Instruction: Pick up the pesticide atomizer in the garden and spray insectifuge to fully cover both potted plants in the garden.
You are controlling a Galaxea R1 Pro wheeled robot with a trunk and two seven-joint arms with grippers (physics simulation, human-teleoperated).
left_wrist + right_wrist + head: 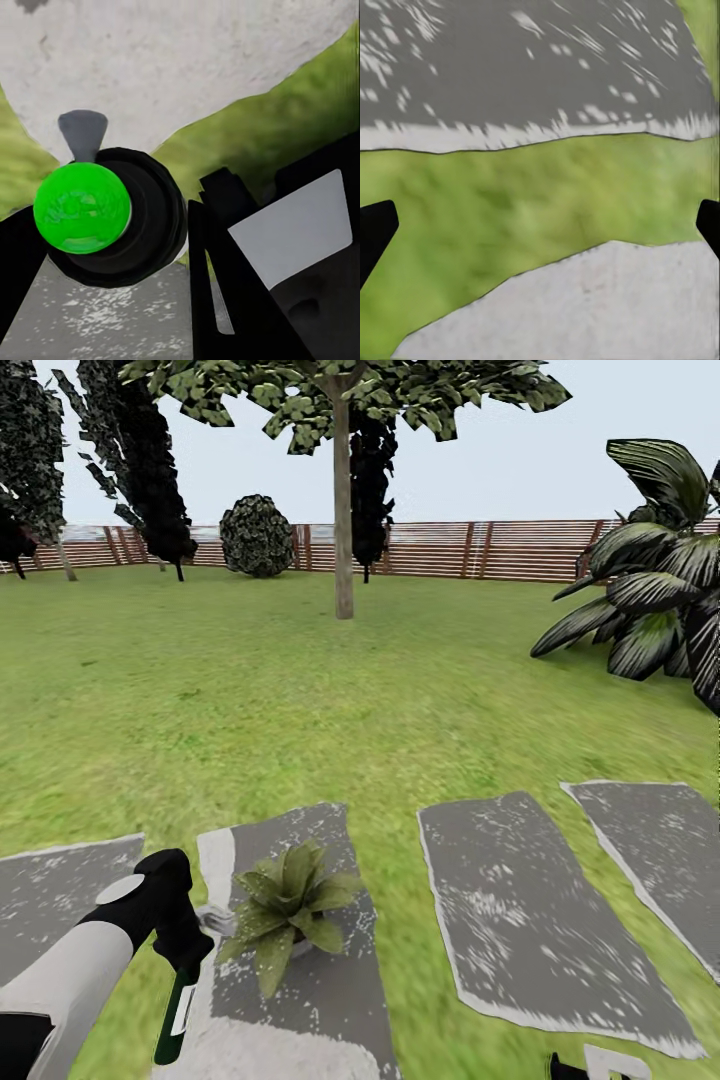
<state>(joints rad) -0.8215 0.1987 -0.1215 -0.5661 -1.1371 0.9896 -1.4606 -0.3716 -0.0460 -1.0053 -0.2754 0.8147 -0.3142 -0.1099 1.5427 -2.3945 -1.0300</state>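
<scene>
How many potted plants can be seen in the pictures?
1. The potted plant stands on a grey stone in the head view, just beside the left gripper, which holds the atomizer. A second one may be outside the views.

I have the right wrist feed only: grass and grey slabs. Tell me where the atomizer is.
Observer: In the head view, the pesticide atomizer hangs downward from the left gripper, whose jaws are closed on it.
Operator: Give me the nearest plant.
Observer: One potted plant stands on a grey stepping stone, just right of that gripper.
Operator: Report what is beyond it.
Observer: Open lawn runs to a brown slatted fence.
</scene>
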